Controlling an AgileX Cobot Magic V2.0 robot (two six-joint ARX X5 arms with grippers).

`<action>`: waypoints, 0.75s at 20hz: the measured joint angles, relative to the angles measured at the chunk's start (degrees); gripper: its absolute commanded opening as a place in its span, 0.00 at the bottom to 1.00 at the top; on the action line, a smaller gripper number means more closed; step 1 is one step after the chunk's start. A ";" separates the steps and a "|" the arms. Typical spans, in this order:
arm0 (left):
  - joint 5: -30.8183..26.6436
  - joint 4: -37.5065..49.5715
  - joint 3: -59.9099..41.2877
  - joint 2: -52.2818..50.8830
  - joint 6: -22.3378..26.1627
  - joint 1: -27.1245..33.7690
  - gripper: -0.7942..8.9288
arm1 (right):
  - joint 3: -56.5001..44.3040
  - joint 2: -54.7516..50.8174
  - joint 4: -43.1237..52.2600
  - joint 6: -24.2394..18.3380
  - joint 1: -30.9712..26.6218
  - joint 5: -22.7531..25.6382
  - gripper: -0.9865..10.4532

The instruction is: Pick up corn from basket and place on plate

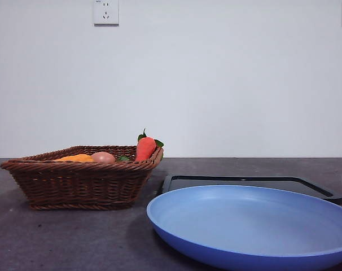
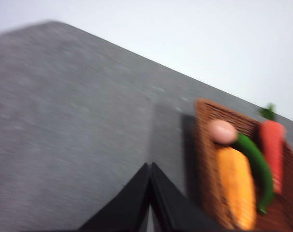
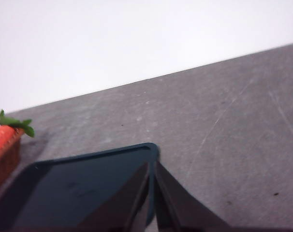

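The corn [image 1: 75, 158] lies in the dark-brown wicker basket [image 1: 80, 183] at the left of the table, only its yellow-orange top showing over the rim. In the blurred left wrist view the corn [image 2: 237, 187] lies lengthwise in the basket [image 2: 207, 159]. My left gripper [image 2: 150, 169] is shut and hovers over bare table beside the basket, holding nothing. The light-blue plate [image 1: 255, 226] sits in front at the right. My right gripper [image 3: 152, 166] is shut, empty, over the black tray's corner. Neither arm shows in the front view.
In the basket also lie a tan egg [image 1: 102, 157], a red-orange carrot [image 1: 145, 148] with green leaves, and a green pepper [image 2: 255, 166]. A flat black tray [image 1: 250, 183] lies behind the plate. A white wall rises behind the table.
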 measured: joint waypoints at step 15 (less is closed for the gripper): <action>11.43 -13.49 21.90 13.64 -2.05 0.02 0.09 | 23.78 10.58 -16.63 1.99 0.00 -2.78 0.09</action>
